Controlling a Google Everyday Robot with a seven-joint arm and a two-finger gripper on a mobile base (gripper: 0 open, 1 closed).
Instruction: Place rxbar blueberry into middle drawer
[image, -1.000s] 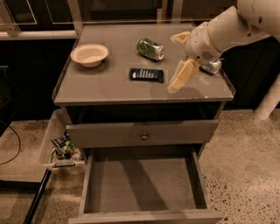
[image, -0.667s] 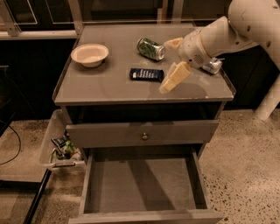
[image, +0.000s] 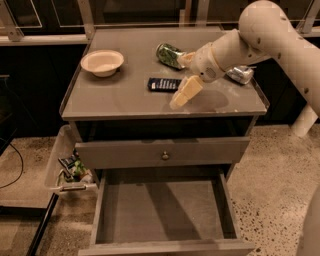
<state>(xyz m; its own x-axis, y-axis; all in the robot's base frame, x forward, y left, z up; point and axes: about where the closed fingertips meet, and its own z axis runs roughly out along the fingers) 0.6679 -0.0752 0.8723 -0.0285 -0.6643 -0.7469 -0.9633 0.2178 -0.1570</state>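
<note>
The rxbar blueberry (image: 164, 84), a flat dark navy bar with white lettering, lies on the grey cabinet top (image: 120, 95) near its middle. My gripper (image: 179, 81) hovers just right of the bar, open, with one cream finger (image: 184, 93) toward the front and the other toward the green can. It holds nothing. The middle drawer (image: 160, 212) is pulled out below, and its grey floor is bare.
A green can (image: 168, 54) lies on its side behind the bar. A silver can (image: 241, 74) lies at the right, partly behind my arm. A cream bowl (image: 102, 62) sits at the back left. A closed drawer front with a knob (image: 165, 156) is above the open drawer. A bin with wrappers (image: 70, 169) stands at the left.
My gripper has moved left across the cabinet top and now sits close beside the bar's right end. The bar, cans and bowl have not moved.
</note>
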